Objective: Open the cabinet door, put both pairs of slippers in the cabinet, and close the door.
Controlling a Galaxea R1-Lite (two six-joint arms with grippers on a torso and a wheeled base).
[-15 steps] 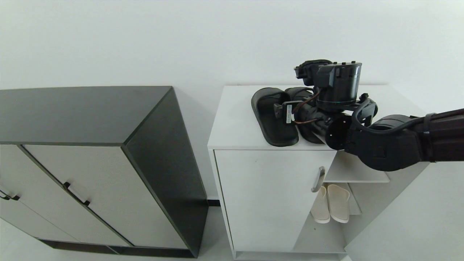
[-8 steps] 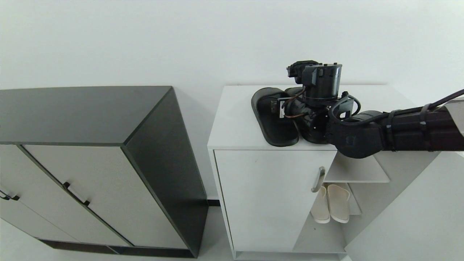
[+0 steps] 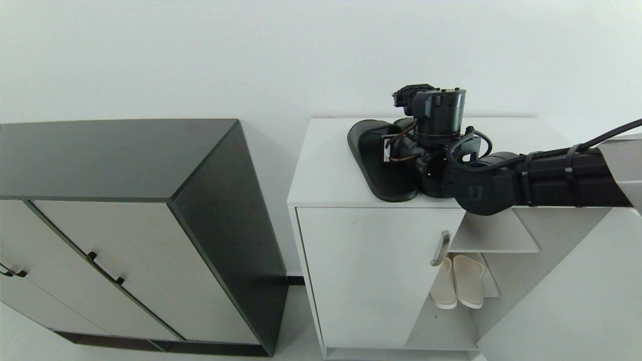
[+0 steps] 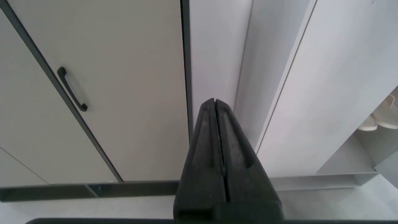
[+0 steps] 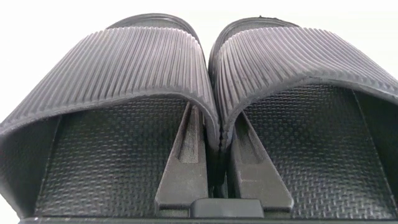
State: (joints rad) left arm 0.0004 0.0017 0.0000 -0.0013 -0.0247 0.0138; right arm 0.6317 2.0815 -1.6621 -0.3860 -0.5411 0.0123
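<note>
Head view: white cabinet (image 3: 321,175) stands against the wall, its right side open. White slippers (image 3: 457,288) sit side by side on the lower shelf inside, under an upper shelf (image 3: 496,238). The closed front panel carries a metal handle (image 3: 440,248). Black slippers (image 3: 373,160) lie as a pair on the cabinet top, touching each other, near its front edge. Right arm (image 3: 531,175) comes in from the right, and its wrist covers most of the right-hand slipper. Dark cabinet (image 3: 115,155) stands to the left, apart from the white one, doors closed.

Left wrist view: left gripper (image 4: 214,143) has its fingers pressed flat together with nothing between them. It points level at the gap between the dark cabinet's door and the white cabinet's side. The white slippers show at the frame edge (image 4: 380,117).

Right wrist view: right gripper (image 5: 219,158) is narrow, with one finger (image 5: 185,155) slid under each strap. The adjoining inner walls of the two black slippers (image 5: 124,68) are pinched between them. Both soles look flat on the white cabinet top.
</note>
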